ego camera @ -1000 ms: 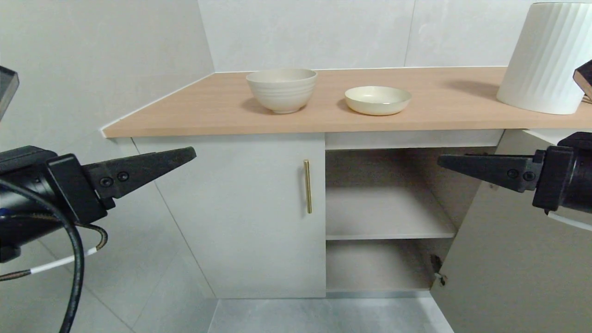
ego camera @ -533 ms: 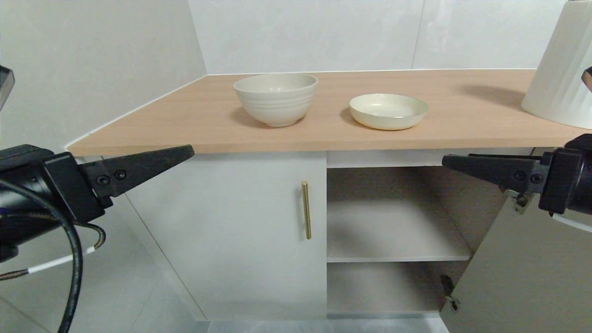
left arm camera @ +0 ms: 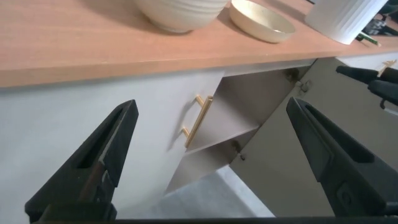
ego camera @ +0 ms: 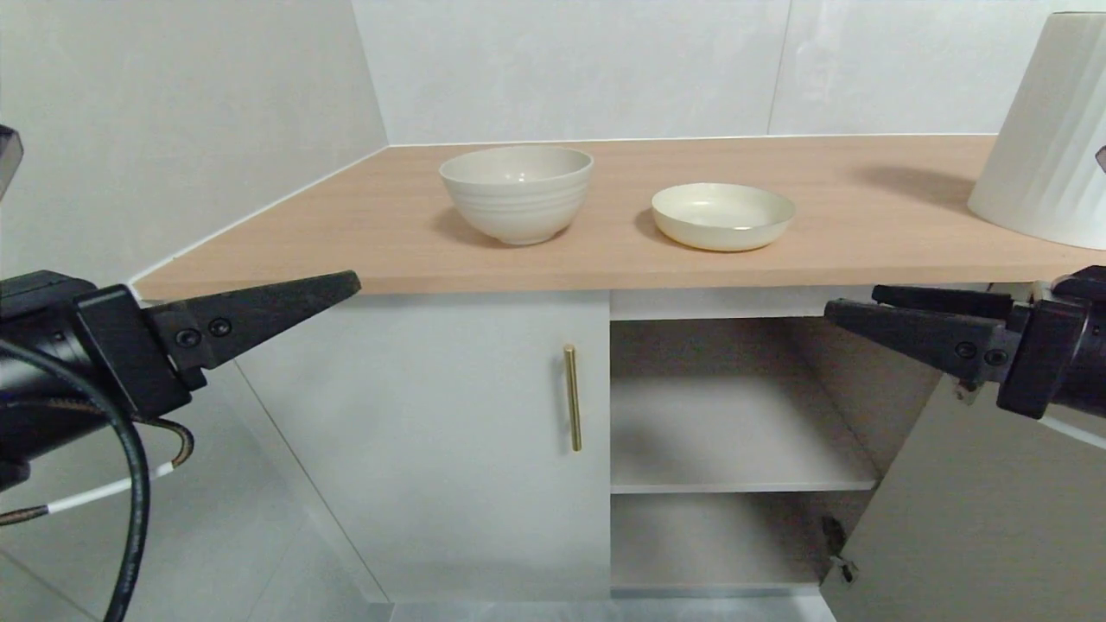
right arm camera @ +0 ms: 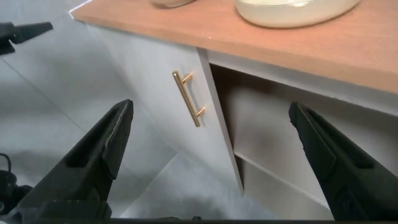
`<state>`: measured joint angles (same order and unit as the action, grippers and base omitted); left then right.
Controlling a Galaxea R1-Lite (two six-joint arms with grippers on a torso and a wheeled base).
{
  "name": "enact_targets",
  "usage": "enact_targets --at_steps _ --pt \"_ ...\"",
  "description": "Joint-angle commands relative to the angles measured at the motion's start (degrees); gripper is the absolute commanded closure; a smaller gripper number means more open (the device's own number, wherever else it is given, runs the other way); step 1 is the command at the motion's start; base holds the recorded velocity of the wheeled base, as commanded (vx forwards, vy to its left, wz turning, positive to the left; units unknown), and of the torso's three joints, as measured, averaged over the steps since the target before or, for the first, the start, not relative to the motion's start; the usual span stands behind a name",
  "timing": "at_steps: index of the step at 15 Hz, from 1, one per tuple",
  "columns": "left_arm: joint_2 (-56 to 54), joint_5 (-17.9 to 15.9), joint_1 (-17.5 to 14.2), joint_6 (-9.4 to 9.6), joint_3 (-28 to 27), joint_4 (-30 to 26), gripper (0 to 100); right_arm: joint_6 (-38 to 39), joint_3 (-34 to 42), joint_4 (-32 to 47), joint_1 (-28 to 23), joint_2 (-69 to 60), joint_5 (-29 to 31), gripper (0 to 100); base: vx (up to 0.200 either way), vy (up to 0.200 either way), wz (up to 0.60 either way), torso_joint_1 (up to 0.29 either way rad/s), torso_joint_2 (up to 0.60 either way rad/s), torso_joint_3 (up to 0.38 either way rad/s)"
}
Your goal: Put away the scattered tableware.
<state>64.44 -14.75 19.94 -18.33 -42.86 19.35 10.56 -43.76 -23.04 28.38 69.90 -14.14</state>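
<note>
Pale wooden counter [ego camera: 363, 233] set into a corner of white tiled walls [ego camera: 562, 69]. Toward its left end, midway between front and back edges: deep ribbed bowl [ego camera: 516, 192]. Nearer the middle, apart from the bowl: shallow cream dish [ego camera: 722, 216]. At the right end: tall white ribbed container [ego camera: 1045, 147]. Under the counter: closed cabinet door [ego camera: 432, 432] with brass handle [ego camera: 570, 397], then an open compartment with a shelf [ego camera: 734, 432], its door [ego camera: 968, 518] swung out. Left end effector [left arm camera: 211, 104]: released, fingers spread wide, below the front edge, grasping nothing. Right end effector [right arm camera: 209, 107]: likewise released, before the open compartment.
</note>
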Motion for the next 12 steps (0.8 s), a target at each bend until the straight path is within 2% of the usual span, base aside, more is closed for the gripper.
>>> enact_targets --at_steps 1,3,12 --pt "0.69 -0.02 -0.08 -0.03 -0.03 0.08 0 -0.01 0.17 -0.08 0.01 0.24 -0.01 0 0.0 0.0 0.0 0.076 -0.33 -0.266" --pt "1.13 -0.1 -0.08 -0.03 0.06 0.08 0 -0.01 0.17 -0.08 -0.25 0.32 -0.01 0 0.0 0.0 0.0 0.098 -0.21 -0.3" --pt "2.97 -0.28 0.01 -0.03 0.41 -0.01 0 -0.36 0.17 -0.25 -0.78 2.17 0.08 0 0.0 0.0 0.0 0.155 -0.5 -0.303"
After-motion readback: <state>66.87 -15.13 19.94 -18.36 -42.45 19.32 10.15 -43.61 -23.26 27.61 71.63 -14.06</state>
